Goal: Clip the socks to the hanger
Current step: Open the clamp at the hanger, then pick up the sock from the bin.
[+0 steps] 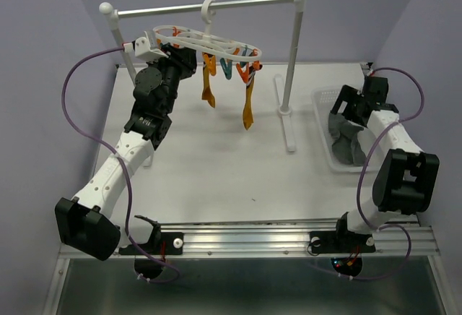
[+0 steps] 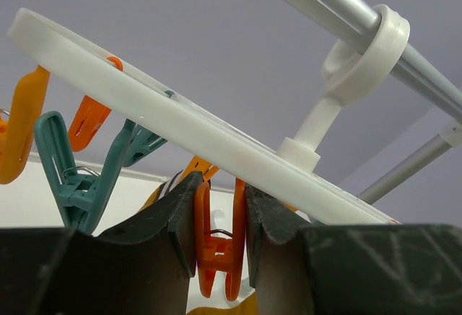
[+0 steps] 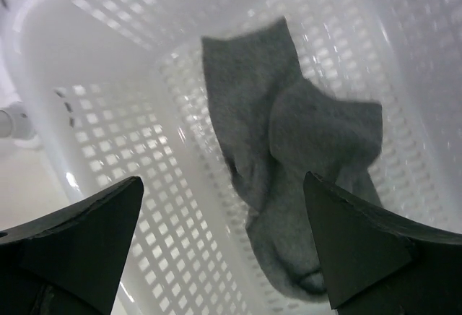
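Your left pincer point(image 2: 220, 217) is up at the hanger point(image 2: 166, 116). It is clamped on an orange clip point(image 2: 216, 257), w/ one finger on each side of the clip and only the clip between them. This clip hangs under the white frame, near the hook point(image 2: 361, 55) that sits on the metal rail point(image 2: 339, 4). A teal clip point(image 2: 79, 178) hangs more to the left and the pincer does not touch it. I cannot tell if the mouth of the orange clip is pressed open; it is hidden below the fingers.

In the top view, two orange socks point(image 1: 208, 87) hang from clips of the hanger, just right of the left pincer.

Your right pincer point(image 3: 220, 221) has its fingers wide apart and holds nothing. It hangs over the white basket point(image 3: 108, 113) at the right side of the worktop point(image 1: 216, 163). Two grey socks point(image 3: 303, 156) lie in the bottom of the basket, one partly on the other. The fingers are above them, approx. one on each side, w/o touching.
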Controlling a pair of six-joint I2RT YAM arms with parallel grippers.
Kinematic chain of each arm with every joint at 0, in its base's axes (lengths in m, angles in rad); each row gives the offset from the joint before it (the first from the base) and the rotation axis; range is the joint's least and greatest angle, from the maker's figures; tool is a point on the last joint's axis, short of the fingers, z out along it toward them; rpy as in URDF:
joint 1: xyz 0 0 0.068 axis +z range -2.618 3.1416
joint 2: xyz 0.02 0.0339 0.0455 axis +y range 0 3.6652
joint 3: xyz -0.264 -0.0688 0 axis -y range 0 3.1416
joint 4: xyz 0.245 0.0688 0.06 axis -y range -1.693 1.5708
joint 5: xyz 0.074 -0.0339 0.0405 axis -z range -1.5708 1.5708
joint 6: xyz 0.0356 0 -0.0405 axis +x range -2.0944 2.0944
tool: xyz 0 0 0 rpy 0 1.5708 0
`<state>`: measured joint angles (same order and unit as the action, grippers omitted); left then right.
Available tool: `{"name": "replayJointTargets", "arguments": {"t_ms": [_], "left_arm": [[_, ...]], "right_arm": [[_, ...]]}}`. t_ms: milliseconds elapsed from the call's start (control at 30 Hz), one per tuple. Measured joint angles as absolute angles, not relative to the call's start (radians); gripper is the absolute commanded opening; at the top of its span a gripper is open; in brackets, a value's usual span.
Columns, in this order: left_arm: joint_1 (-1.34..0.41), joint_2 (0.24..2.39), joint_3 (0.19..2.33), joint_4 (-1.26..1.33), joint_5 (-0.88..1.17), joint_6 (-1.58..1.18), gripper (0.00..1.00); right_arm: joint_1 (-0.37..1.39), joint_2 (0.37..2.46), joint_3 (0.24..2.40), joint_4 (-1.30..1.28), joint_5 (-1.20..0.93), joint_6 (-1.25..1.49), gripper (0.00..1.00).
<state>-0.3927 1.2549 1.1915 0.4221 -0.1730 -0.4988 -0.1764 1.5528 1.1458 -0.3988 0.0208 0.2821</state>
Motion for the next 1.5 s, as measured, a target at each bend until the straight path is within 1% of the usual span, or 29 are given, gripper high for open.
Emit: {"name": "replayJointTargets", "arguments": {"t_ms": [133,267,367,433,500,667,767,833,900,933,1033,1100,1300,1333,1400,1433,1467,1500], "left_arm": [[-0.393,1.262,1.191,0.429,-0.177,-0.499,0.0],[-0.393,1.269,1.192,0.433,-0.189,-0.503,0.0],[-0.393,1.271,1.192,0.438,-0.192,-0.507,0.0],[-0.393,1.271,1.191,0.439,-0.194,-0.507,0.0],[-0.395,1.272,1.192,0.44,-0.197,-0.509,0.0],[-0.398,1.275,1.192,0.445,-0.204,-0.511,0.0],[-0.4,1.277,1.191,0.448,-0.207,-0.511,0.0],[-0.401,1.28,1.191,0.452,-0.209,-0.511,0.0],[-0.403,1.283,1.192,0.453,-0.211,-0.511,0.0],[-0.404,1.284,1.192,0.453,-0.211,-0.511,0.0],[-0.406,1.286,1.192,0.454,-0.212,-0.511,0.0],[-0.406,1.288,1.192,0.455,-0.211,-0.511,0.0],[-0.407,1.293,1.192,0.46,-0.212,-0.51,0.0],[-0.407,1.293,1.192,0.46,-0.212,-0.51,0.0],[-0.407,1.293,1.192,0.46,-0.212,-0.51,0.0],[-0.407,1.293,1.192,0.46,-0.213,-0.51,0.0],[-0.407,1.293,1.192,0.46,-0.213,-0.51,0.0],[-0.407,1.293,1.192,0.46,-0.213,-0.51,0.0]], "right_arm": [[-0.178,1.628,1.256,-0.339,-0.039,0.127,0.97],[-0.193,1.74,1.344,-0.319,-0.123,-0.048,0.92],[-0.218,1.803,1.355,-0.326,-0.192,-0.146,0.9],[-0.239,1.837,1.355,-0.344,-0.237,-0.207,0.84],[-0.262,1.87,1.359,-0.353,-0.275,-0.247,0.82],[-0.289,1.952,1.409,-0.365,-0.296,-0.278,0.74],[-0.294,1.984,1.426,-0.367,-0.298,-0.282,0.67],[-0.294,2.003,1.436,-0.366,-0.309,-0.286,0.59],[-0.293,2.011,1.437,-0.366,-0.315,-0.292,0.57],[-0.294,2.016,1.438,-0.367,-0.315,-0.293,0.53],[-0.293,2.027,1.441,-0.367,-0.308,-0.292,0.52],[-0.293,2.031,1.441,-0.366,-0.302,-0.292,0.48],[-0.293,2.038,1.441,-0.366,-0.295,-0.292,0.45],[-0.293,2.038,1.441,-0.366,-0.295,-0.292,0.4],[-0.293,2.038,1.441,-0.364,-0.303,-0.294,0.32],[-0.293,2.038,1.438,-0.36,-0.311,-0.296,0.25],[-0.293,2.038,1.431,-0.35,-0.318,-0.298,0.22],[-0.293,2.038,1.426,-0.343,-0.323,-0.302,0.15]]}}
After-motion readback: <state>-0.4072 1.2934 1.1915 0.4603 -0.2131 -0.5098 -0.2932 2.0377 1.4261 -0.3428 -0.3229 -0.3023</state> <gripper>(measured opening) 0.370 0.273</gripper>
